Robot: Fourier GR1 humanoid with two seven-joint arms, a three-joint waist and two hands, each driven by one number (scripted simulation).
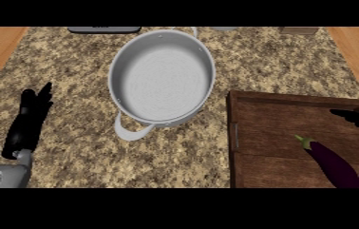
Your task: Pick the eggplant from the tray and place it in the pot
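Observation:
A dark purple eggplant (334, 164) with a green stem lies on the brown wooden tray (270, 128) at the lower right, its stem pointing up-left. The silver pot (161, 78) stands in the middle of the counter, nothing inside it, one handle toward me. A black bit of my right hand (346, 114) shows at the right edge above the eggplant, apart from it; most of the hand is out of view. My left hand (32, 116) rests at the left edge, fingers straight and up, holding nothing.
The granite counter (77, 81) surrounds the pot. A dark grey object (105, 29) and a brownish one (300, 30) sit at the far edge. Wooden strips (10, 38) border the counter at the upper corners.

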